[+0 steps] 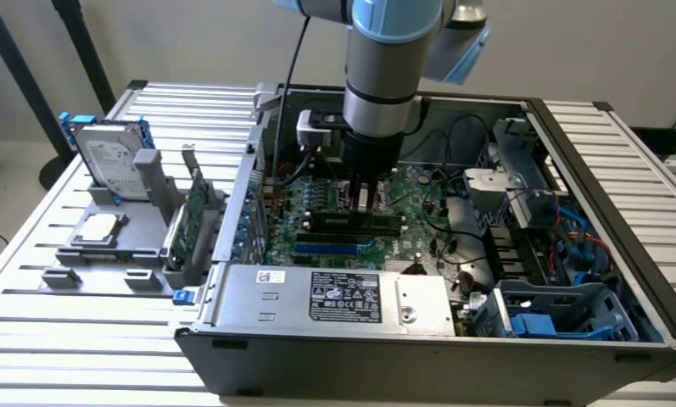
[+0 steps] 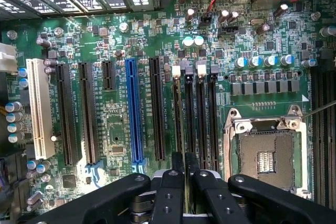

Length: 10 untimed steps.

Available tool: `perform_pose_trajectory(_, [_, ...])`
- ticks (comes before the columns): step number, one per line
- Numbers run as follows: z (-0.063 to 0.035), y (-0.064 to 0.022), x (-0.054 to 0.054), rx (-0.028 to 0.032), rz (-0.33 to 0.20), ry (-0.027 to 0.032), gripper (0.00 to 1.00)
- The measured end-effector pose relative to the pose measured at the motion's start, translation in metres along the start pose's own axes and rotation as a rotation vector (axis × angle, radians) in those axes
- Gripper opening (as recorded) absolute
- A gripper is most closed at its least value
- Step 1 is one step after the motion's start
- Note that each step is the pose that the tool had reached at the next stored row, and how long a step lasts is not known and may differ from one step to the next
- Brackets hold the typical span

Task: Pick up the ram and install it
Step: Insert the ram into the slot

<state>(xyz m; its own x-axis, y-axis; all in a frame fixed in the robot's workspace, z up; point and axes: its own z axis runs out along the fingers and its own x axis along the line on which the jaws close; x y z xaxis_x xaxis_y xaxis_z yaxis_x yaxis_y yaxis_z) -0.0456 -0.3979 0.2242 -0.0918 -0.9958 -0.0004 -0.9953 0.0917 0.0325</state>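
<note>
1. Nearest in the exterior view, at the lower middle of the frame, one silver power box (image 1: 338, 297) with a black label lies along the front edge of the open computer case (image 1: 609, 254).
2. At the lower right, inside the case, sits one blue plastic drive cage (image 1: 553, 314).
3. Behind the power box lies one green main board (image 1: 315, 237). The wrist view shows four long black memory slots (image 2: 202, 119) side by side on it, one blue slot (image 2: 134, 108), one white slot (image 2: 37, 108) and one empty processor socket (image 2: 268, 158).
4. At the middle of the frame one ram (image 1: 349, 225) stands on edge along the memory slots. I cannot tell whether it is fully seated.
5. The gripper (image 1: 360, 203) (image 2: 185, 163) hangs straight down onto it. Its two black fingers (image 2: 170, 182) are drawn almost together, with a thin gap, pinching the ram's upper edge.
6. At the exterior view's left, outside the case, one grey holder (image 1: 100, 254) carries one processor chip (image 1: 97, 227), one green card (image 1: 196, 216) and, farther back, one hard drive (image 1: 111, 161) standing upright.
</note>
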Motion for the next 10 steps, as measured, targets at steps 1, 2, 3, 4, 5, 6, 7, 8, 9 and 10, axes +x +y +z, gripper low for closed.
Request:
perform_pose_trajectory(1, [0.0001,0.0,0.0,0.0,0.0,0.0001,0.14])
perform_pose_trajectory(2, [0.0004,0.0,0.0,0.0,0.0,0.0002,0.14])
perform_pose_trajectory(3, [0.0005,0.0,0.0,0.0,0.0,0.0003,0.14])
perform_pose_trajectory(4, [0.0007,0.0,0.0,0.0,0.0,0.0004,0.14])
perform_pose_trajectory(5, [0.0009,-0.0001,0.0,0.0,0.0,0.0004,0.14])
perform_pose_trajectory(6, [0.0012,0.0,-0.0001,0.0001,0.0,0.0005,0.14])
perform_pose_trajectory(7, [0.0014,0.0,-0.0001,0.0001,0.001,0.0006,0.14])
perform_pose_trajectory(8, [0.0017,0.0,-0.0001,0.0001,0.001,0.0006,0.14])
perform_pose_trajectory(9, [0.0019,-0.0001,-0.0001,0.0001,0.001,0.0007,0.14])
perform_pose_trajectory(10, [0.0021,-0.0001,-0.0001,0.0,0.001,0.0008,0.14])
